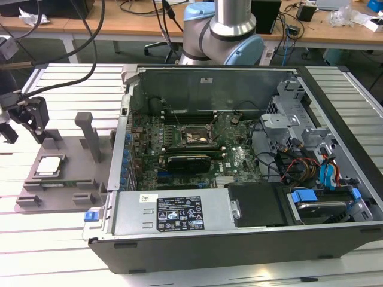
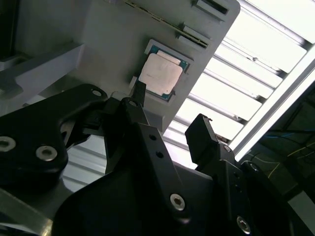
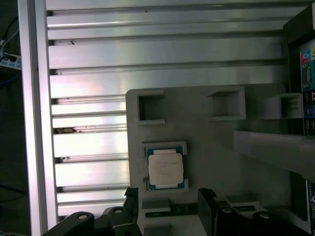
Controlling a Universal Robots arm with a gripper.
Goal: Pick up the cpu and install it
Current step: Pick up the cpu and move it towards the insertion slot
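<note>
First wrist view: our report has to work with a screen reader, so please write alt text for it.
The cpu lies flat in a pocket of the grey tray, not gripped. The open gripper hangs near it, holding nothing. The tray rests on a slatted metal table.

The cpu [image 1: 49, 165] lies in a recess on the fixture tray [image 1: 75, 156]. The tray rests on the slatted table [image 1: 54, 251], at the exterior view's left of the computer case [image 1: 251, 239]. My gripper [image 1: 24, 127] hangs over the tray, near the cpu, apart from it.
</note>
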